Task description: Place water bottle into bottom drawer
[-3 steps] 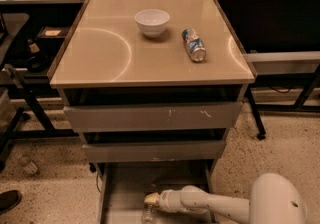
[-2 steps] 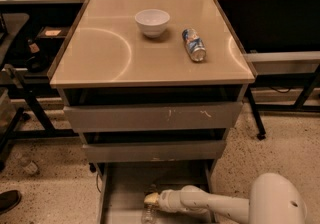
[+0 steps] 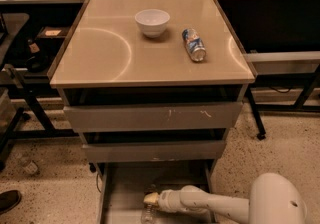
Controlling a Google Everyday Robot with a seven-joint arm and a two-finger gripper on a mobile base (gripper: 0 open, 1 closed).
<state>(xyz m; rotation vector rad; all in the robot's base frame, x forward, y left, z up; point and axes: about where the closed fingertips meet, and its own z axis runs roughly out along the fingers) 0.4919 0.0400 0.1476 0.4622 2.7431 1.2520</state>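
Camera view: end effector, grip unclear, over water bottle in bottom drawer, open floor leftward.

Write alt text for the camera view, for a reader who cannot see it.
The robot's arm reaches into the open bottom drawer, its gripper close by the water bottle on the drawer floor. On the cabinet top sit a white bowl and a can on its side.
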